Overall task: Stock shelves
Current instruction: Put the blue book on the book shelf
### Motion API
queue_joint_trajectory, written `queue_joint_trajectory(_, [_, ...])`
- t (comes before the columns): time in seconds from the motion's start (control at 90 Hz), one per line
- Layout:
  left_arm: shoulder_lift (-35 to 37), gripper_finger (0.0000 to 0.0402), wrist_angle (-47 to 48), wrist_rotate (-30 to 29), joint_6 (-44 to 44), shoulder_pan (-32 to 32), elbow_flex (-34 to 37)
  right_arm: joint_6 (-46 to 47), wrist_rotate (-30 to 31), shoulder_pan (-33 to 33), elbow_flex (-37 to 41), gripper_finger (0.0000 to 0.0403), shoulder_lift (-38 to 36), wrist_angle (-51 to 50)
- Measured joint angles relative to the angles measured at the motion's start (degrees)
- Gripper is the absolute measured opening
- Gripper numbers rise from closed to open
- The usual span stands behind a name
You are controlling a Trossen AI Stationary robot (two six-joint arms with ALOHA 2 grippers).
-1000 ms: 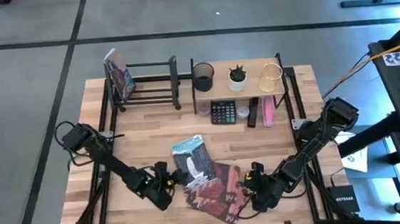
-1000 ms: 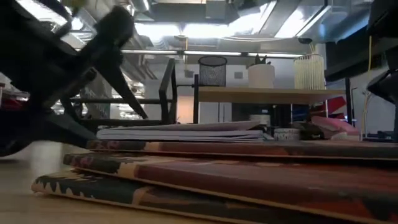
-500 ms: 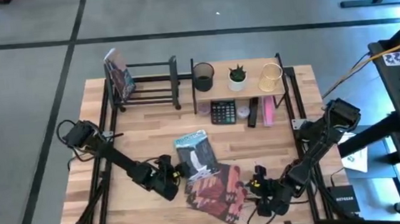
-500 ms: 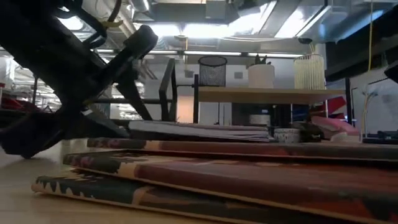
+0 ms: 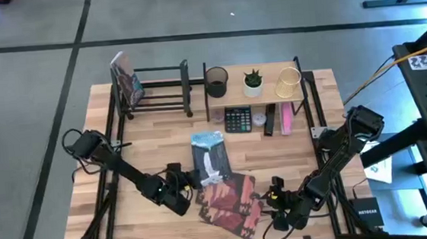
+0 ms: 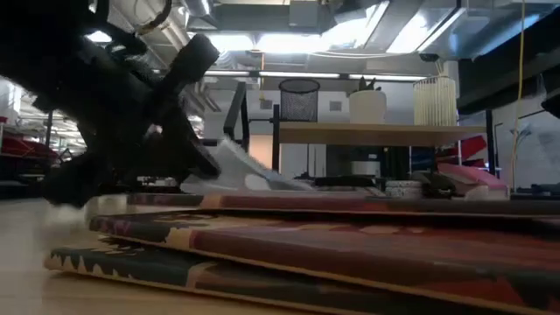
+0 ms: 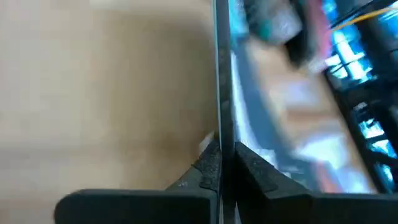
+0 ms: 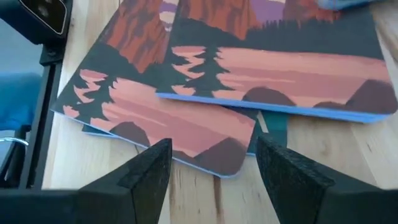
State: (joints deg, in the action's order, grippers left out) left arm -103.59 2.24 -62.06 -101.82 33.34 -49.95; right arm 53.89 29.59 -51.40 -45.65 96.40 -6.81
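A thin blue-and-white book (image 5: 209,156) lies tilted on a stack of red landscape books (image 5: 231,202) near the table's front. My left gripper (image 5: 187,181) is shut on its left edge. Just right of the red stack, my right gripper (image 8: 211,180) stands open, its fingers facing the stack's corner (image 8: 217,163) and touching nothing. At the back stand the shelves. The black metal rack (image 5: 158,89) has one book (image 5: 125,79) leaning at its left end, and the light-wood shelf (image 5: 257,93) stands to its right. My left gripper pinches the blue-and-white book's left edge (image 7: 221,134) between its two fingers, near the book's near corner. The fingers come about level from the table's left. The held edge (image 6: 226,154) is raised, and the book slopes down to its right side, which rests on the red stack (image 6: 350,214).
On the wood shelf stand a black mesh cup (image 5: 216,81), a small potted plant (image 5: 253,81) and a gold wire cup (image 5: 288,82). Below it lie a calculator (image 5: 237,119) and pink items (image 5: 285,118). Bare tabletop (image 5: 154,139) lies between the rack and the books.
My left gripper has moved right to the blue-and-white book, shut on its left edge and raised that edge. The book has turned straighter and shifted toward the far edge, its right side still on the red stack. My right gripper has drawn back a little toward the near edge.
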Motion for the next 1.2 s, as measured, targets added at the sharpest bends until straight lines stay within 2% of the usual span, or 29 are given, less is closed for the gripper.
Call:
queue_joint_trajectory(0.1, [4.45,0.0002,-0.72,-4.13,10.23,0.08,-1.31,0.04,-0.22,0.02,0.0,0.0218,0.0,-0.04])
queue_joint_trajectory(0.211, [9.1,0.0001,-0.65,-7.17,24.68,0.55,-3.5,0.04,-0.27,0.03,0.0,0.0218,0.0,-0.04])
queue_joint_trajectory(0.4, [16.99,0.0001,-0.97,-16.01,51.17,1.71,-8.79,1.24,-0.29,0.04,0.0,0.0218,0.0,0.2])
queue_joint_trajectory(0.544, [23.49,0.0,-1.06,-27.58,72.33,1.71,-11.47,1.29,-0.3,0.3,0.0,0.0218,0.0,0.43])
queue_joint_trajectory(0.633, [28.18,0.0,-1.44,-28.31,83.72,-0.76,-12.26,1.31,-1.05,0.58,0.0,0.0218,0.0,0.51])
queue_joint_trajectory(0.767, [33.07,0.0,1.92,-28.09,90.17,-7.15,-12.24,1.29,-1.14,0.94,-0.02,0.0218,0.0,0.97])
queue_joint_trajectory(0.833, [34.88,0.0,5.7,-27.98,89.43,-11.4,-12.24,1.29,-0.66,0.94,-0.02,0.0218,0.0,1.16])
queue_joint_trajectory(0.933, [37.29,0.0,13.83,-27.97,83.41,-18.08,-12.25,1.32,-0.66,0.92,-0.02,0.0218,0.0,1.66])
queue_joint_trajectory(1.067, [39.7,0.0,29.73,-26.3,66.85,-26.12,-12.24,1.33,-0.68,0.9,-0.04,0.0218,0.0,3.7])
queue_joint_trajectory(1.2, [40.72,0.0,46.89,-17.56,48.93,-34.71,-12.26,1.16,-0.66,0.87,-0.07,0.0218,0.0,3.94])
